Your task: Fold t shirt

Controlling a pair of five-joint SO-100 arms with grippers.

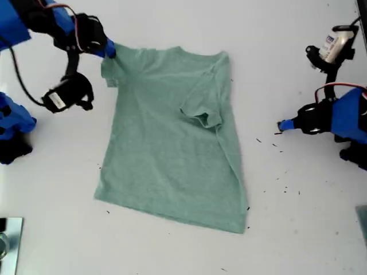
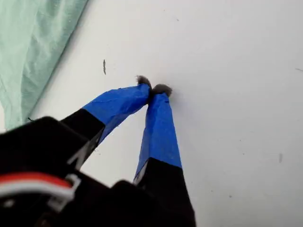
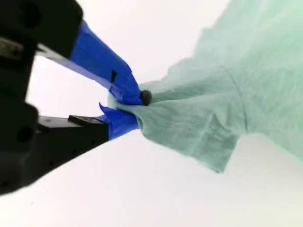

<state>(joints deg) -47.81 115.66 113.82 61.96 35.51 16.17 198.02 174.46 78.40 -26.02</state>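
The sage-green t shirt (image 1: 169, 137) lies flat on the white table, neck toward the far edge, with the sleeve on the exterior view's right folded inward onto the body. My second gripper (image 3: 127, 111) is shut on the t shirt's (image 3: 213, 109) other sleeve; in the exterior view that gripper (image 1: 109, 51) is at the upper left, lifting the sleeve. My first gripper (image 2: 154, 89) is shut with nothing between its blue fingertips, over bare table beside the t shirt's edge (image 2: 33, 52). In the exterior view it (image 1: 282, 125) sits off the shirt's right side.
Small dark specks (image 1: 285, 189) dot the table on the exterior view's right. A metal object (image 1: 8, 240) shows at the exterior view's lower left corner. Blue arm bases stand at both side edges of the exterior view.
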